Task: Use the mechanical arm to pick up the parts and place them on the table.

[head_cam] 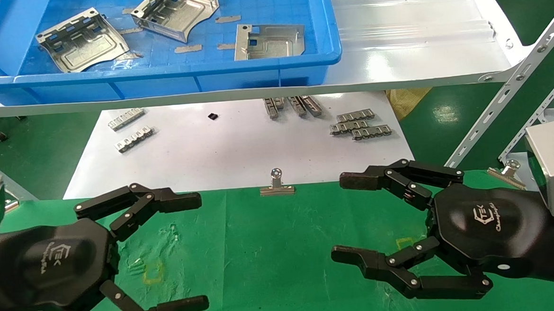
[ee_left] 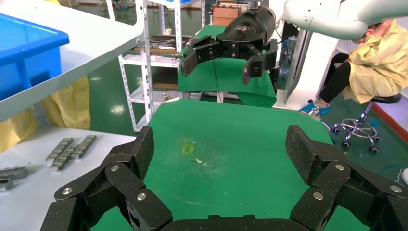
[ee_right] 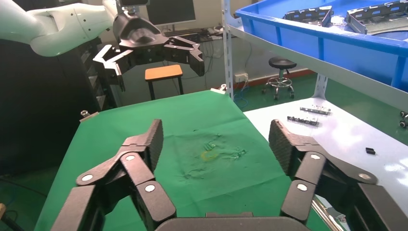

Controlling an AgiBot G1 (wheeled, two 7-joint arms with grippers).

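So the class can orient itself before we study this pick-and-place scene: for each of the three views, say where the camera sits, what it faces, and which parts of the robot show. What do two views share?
Head view: above, looking down at the blue bin of parts and the table; left gripper and right gripper show, open.
Left wrist view: behind its own fingers, facing across the table to the right gripper.
Right wrist view: behind its own fingers, facing the left gripper.
Shared: both wrist views show the table and the opposite gripper.
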